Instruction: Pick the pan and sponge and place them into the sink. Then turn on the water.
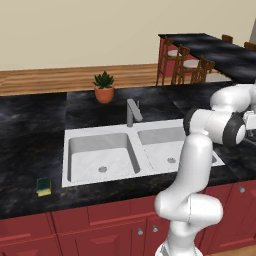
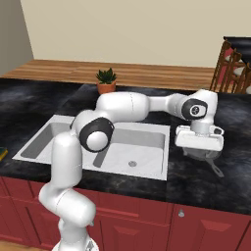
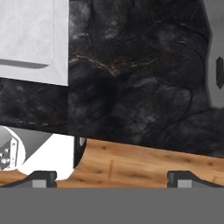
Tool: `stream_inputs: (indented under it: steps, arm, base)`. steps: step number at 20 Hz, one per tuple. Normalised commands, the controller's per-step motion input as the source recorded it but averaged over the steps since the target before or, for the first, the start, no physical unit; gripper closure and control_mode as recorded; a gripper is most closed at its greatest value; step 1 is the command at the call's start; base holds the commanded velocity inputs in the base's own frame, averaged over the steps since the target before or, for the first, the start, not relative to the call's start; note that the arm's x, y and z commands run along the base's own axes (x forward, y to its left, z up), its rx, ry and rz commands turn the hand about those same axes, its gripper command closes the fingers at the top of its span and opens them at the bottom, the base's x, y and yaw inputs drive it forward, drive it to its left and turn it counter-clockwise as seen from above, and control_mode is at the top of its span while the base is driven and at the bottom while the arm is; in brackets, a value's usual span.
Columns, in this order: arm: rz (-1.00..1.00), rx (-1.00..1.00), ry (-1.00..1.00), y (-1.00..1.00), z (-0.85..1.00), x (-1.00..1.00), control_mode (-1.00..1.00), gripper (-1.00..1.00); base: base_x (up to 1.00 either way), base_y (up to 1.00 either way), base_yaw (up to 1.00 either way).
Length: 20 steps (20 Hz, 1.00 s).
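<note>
The white marbled sink (image 1: 100, 131) is set into the black counter, with its grey faucet (image 1: 132, 112) upright behind the divider. The small green and yellow sponge (image 1: 43, 186) lies on the counter left of the sink, near the front edge. To the right of the sink, the dark grey pan (image 2: 192, 153) rests on the counter, mostly hidden behind my hand; its handle (image 2: 215, 168) points toward the front edge. My gripper (image 2: 200, 148) hangs in front of the pan, left of its handle. In the hand view the gripper (image 3: 112, 179) is open with nothing between its fingertips, and the grey handle (image 3: 214, 52) runs along the right edge.
A potted plant (image 1: 104, 88) stands on the counter behind the faucet. A dark bar counter with wooden stools (image 1: 187, 62) lies at the back right. Red cabinets (image 2: 206, 223) run below the counter. The sink's right rim (image 2: 167, 147) lies close to the left of the pan.
</note>
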Motion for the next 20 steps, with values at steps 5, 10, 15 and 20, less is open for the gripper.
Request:
stream_inputs:
  steps: [5,10,15,20]
  arm:
    - [0.04,0.00,-0.02,-0.09,-0.15,0.10,-1.00,-1.00]
    - [0.04,0.00,-0.03,-0.10,-0.17,0.09,-1.00,-1.00]
    - [0.04,0.00,-0.03,-0.14,-0.13,0.09,-1.00,-1.00]
    - [0.04,0.01,-0.03,-0.14,-0.11,0.08,-1.00,-1.00]
  base:
    - [0.00,0.00,0.00]
    - [0.00,0.00,0.00]
    - [0.00,0.00,0.00]
    - [0.00,0.00,0.00]
